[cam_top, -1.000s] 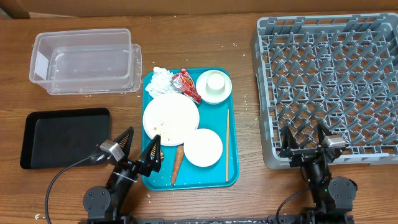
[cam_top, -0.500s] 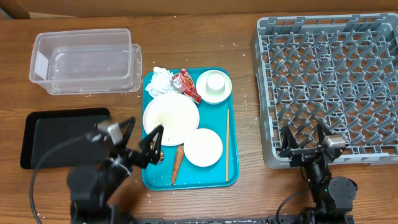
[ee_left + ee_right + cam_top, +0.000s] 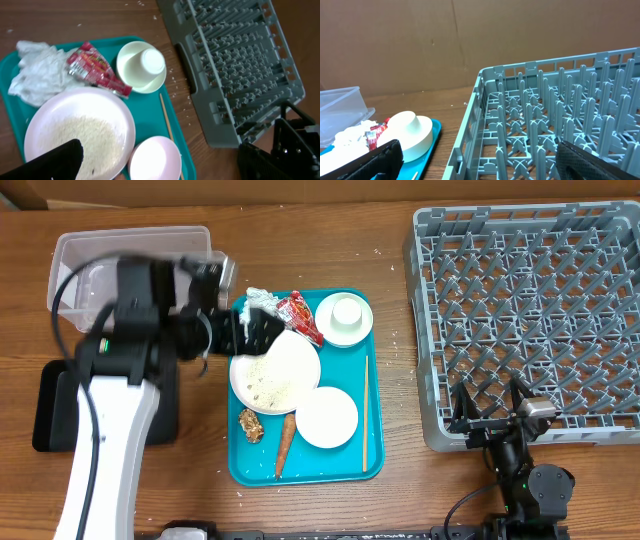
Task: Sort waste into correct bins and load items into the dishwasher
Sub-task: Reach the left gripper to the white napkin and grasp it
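Observation:
My left gripper [image 3: 250, 332] is open and empty, raised over the back left of the teal tray, above the crumpled napkin [image 3: 258, 302] and the large plate of rice [image 3: 278, 372]. In the left wrist view its open fingers [image 3: 165, 167] frame the rice plate [image 3: 80, 135], small plate [image 3: 155, 160], napkin [image 3: 35, 70], red wrapper [image 3: 95, 70], upturned cup [image 3: 151, 61] on the pale green saucer [image 3: 131, 75], and chopstick [image 3: 166, 117]. The carrot [image 3: 285, 445] and brown lump [image 3: 250, 424] lie at the tray's front. My right gripper [image 3: 490, 412] is open and empty by the grey rack [image 3: 530, 310].
The clear tub [image 3: 110, 255] stands at the back left, partly hidden by my left arm. The black tray [image 3: 55, 405] lies at the front left under the arm. The teal tray [image 3: 372, 460] sits mid-table. The right wrist view shows the rack's pegs [image 3: 545, 110] close ahead.
My left arm has risen from the table's front and swung back over the tray's upper left. The brown lump, hidden before by the gripper, now shows. The right arm has not moved.

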`<action>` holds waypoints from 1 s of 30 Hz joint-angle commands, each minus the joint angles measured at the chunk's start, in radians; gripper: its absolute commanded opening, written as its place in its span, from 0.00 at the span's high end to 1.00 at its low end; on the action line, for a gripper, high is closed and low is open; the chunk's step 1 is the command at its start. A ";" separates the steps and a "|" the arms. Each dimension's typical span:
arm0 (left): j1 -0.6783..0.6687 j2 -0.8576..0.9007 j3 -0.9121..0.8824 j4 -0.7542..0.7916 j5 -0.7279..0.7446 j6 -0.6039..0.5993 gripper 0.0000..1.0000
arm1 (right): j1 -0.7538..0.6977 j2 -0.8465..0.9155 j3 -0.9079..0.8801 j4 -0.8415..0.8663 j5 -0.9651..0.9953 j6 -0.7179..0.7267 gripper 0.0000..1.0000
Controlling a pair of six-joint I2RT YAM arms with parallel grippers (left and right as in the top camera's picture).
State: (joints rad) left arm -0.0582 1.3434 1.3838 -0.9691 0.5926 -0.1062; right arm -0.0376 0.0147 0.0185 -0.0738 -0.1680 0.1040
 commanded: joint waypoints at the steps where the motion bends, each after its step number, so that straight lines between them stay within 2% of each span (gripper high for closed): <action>1: -0.027 0.117 0.143 0.000 0.038 0.076 0.00 | 0.006 -0.011 -0.010 0.005 0.002 0.000 0.00; 2: -0.044 0.158 0.182 -0.004 -0.127 -0.029 0.00 | 0.006 -0.011 -0.010 0.005 0.002 0.000 0.00; 3: -0.054 0.175 0.204 -0.021 -0.209 -0.078 0.00 | 0.006 -0.011 -0.010 0.005 0.002 0.000 0.00; 9: -0.106 0.344 0.445 -0.281 -0.486 -0.107 0.00 | 0.006 -0.011 -0.010 0.005 0.002 0.000 0.00; 11: -0.112 0.391 0.489 -0.309 -0.518 -0.095 0.00 | 0.006 -0.011 -0.010 0.005 0.002 0.000 0.00; 14: -0.113 0.445 0.492 -0.260 -0.517 -0.074 0.00 | 0.006 -0.011 -0.010 0.005 0.002 0.000 0.00; 20: -0.113 0.558 0.492 -0.220 -0.627 -0.078 0.00 | 0.006 -0.011 -0.010 0.005 0.002 0.000 0.00; 30: -0.122 0.739 0.492 -0.176 -0.673 -0.081 0.02 | 0.006 -0.011 -0.010 0.005 0.002 0.000 0.00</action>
State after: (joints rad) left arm -0.1707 2.0300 1.8542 -1.1519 -0.0444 -0.1844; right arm -0.0376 0.0147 0.0185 -0.0723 -0.1684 0.1043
